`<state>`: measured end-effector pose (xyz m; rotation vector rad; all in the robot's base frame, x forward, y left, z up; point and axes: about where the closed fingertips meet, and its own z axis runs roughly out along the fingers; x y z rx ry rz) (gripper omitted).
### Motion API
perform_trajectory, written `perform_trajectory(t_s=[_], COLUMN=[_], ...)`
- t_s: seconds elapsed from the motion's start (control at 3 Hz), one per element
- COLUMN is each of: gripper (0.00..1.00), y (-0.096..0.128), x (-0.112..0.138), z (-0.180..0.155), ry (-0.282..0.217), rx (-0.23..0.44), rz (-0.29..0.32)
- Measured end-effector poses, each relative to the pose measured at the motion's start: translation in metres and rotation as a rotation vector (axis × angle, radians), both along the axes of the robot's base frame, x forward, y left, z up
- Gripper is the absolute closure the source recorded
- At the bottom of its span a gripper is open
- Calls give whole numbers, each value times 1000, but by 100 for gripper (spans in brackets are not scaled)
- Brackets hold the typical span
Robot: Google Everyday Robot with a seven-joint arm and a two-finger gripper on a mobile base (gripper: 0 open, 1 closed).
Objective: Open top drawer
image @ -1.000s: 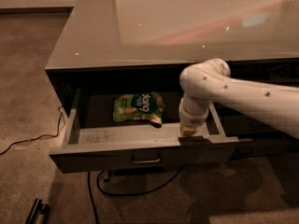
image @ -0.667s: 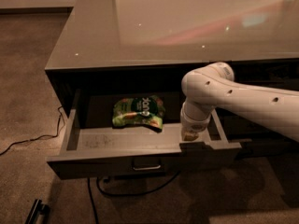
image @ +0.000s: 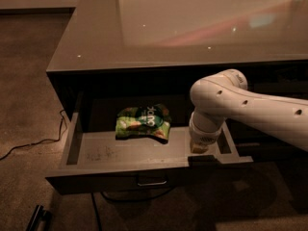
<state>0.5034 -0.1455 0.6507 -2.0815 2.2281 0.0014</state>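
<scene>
Your light is dim and warm: pink glare on the far tabletop [image: 202, 23], gripper [image: 198, 150] in shadow inside the top drawer [image: 106, 179], near right.

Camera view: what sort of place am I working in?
Probably an indoor office or lounge: carpeted floor, a glossy-topped dark cabinet, a cable trailing on the carpet. The pincer sits at the front edge of the open top drawer; a snack bag lies inside.

Brown carpet [image: 29, 71]; glossy grey countertop [image: 192, 28] reflecting light; black cable [image: 30, 144] on carpet.
</scene>
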Motion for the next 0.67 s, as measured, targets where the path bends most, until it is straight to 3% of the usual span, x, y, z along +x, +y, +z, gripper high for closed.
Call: perform_trajectory(t_s=[0.33,0.67], gripper=[100,87], y=[1,0], x=[-27,-34], z=[7,9], ry=[19,21], rx=[-4,-8], rz=[-8,-8])
